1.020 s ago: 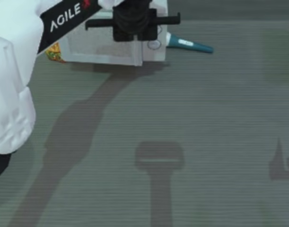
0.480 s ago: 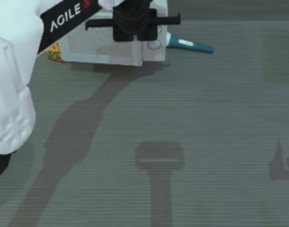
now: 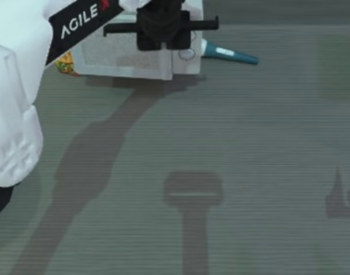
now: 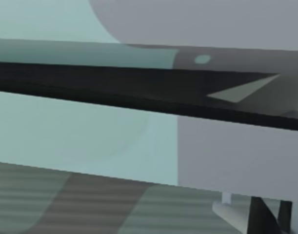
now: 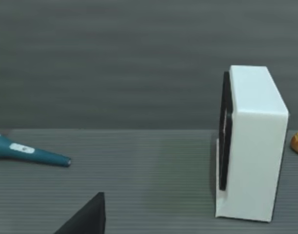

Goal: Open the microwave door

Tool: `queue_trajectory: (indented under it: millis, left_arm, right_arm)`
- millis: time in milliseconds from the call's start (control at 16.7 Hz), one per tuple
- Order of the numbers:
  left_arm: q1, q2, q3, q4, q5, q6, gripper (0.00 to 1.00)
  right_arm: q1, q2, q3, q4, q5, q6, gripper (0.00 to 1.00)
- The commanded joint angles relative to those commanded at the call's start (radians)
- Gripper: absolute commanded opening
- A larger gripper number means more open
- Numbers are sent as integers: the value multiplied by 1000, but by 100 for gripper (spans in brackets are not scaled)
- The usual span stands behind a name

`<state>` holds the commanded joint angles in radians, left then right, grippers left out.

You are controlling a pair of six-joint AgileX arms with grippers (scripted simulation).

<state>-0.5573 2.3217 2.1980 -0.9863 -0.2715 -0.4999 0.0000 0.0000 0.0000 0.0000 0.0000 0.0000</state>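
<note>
Nearest the viewer, the grey ribbed table (image 3: pixel 249 143) carried only long shadows. The white left arm (image 3: pixel 14 114), lettered AGILE on a black band, rose along the top view's left side and reached toward the far edge. The right arm was out of the top view, parked off to the right.

Farther back, the left gripper (image 3: pixel 163 26), black with a wide crossbar, hung over the front upper edge of the small boxy light grey microwave (image 3: pixel 189 67), near where the door met the knob panel. Whether its fingers were parted or closed on anything could not be told; the left wrist view showed only a dark bar against pale surfaces.

The microwave door (image 3: pixel 120 60), a flat pale grey panel with a speckled mesh window, stood slightly ajar, its right edge out from the front, facing the near side. Compared with one second earlier, almost nothing had shifted: the gripper sat in the same spot and the door had not swung. Opening had already begun, with the gripper probably settling at the door's edge.

Beside the microwave's right lay a teal tapered handle-shaped object with a white label (image 3: pixel 229 54); to its left, a small red-and-yellow item (image 3: pixel 65 62) peeked out beside the arm.
</note>
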Motion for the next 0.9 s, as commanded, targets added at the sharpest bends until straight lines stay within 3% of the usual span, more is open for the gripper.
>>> queue_trajectory:
  millis: [900]
  left_arm:
    - [8, -110, -187, 100, 44, 92, 0]
  right_arm:
    - [0, 0, 0, 0, 0, 0, 100]
